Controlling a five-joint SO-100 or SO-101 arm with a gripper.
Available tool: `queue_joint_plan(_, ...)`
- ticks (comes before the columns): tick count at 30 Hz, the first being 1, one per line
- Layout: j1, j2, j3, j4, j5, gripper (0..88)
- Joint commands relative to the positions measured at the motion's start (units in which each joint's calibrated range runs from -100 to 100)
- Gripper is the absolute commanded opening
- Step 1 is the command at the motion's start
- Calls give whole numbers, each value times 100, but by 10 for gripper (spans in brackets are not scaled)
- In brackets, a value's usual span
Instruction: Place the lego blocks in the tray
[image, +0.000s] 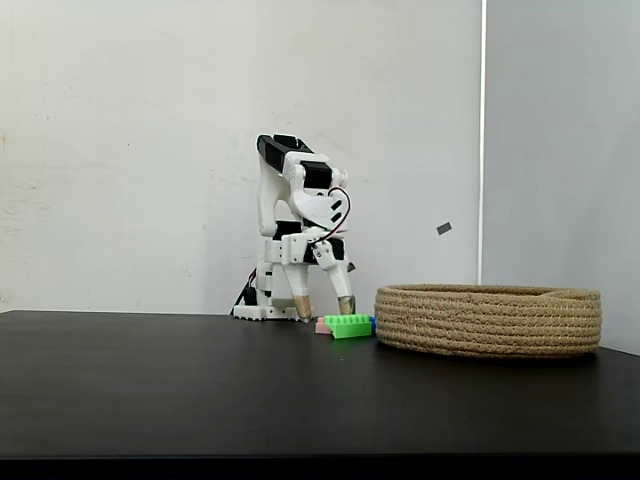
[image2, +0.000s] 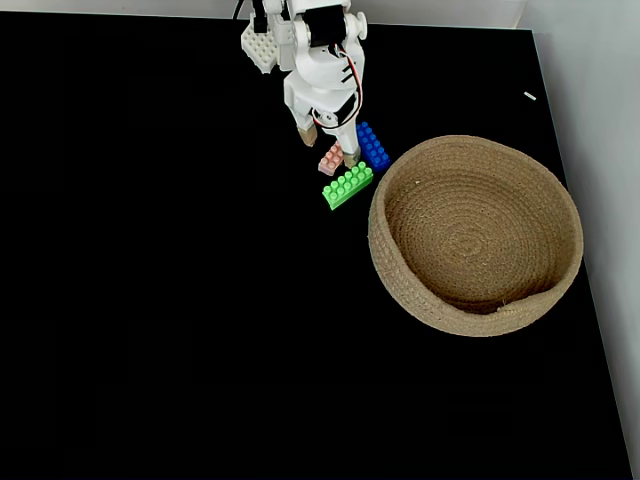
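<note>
A black bench (image: 200, 390) carries a wide rope tray (image2: 560, 270) toward its right edge in the top-down fixed view, with no bricks inside. Just left of the tray lies the green brick (image2: 348, 185); touching or nearly touching it behind are the pink brick (image2: 331, 158) and the blue brick (image2: 373, 146). Farther back, near the far edge, the white arm reaches down, its gripper (image: 324, 306) spread, fingers low around the pink brick. To grasp cleanly, it should probably centre on the pink brick before closing, avoiding nudging its neighbours
</note>
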Motion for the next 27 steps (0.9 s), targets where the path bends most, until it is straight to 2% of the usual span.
queue_joint_plan(1,-10,-40,-136,-74,29,238)
queue_joint_plan(16,-315,322,111,-457,-103,205)
queue_joint_plan(18,-331,356,111,-532,-122,137)
queue_joint_plan(20,-339,382,111,-590,-137,0)
queue_joint_plan(25,-298,382,38,-532,-137,0)
queue_joint_plan(27,-240,261,-209,-199,-132,0)
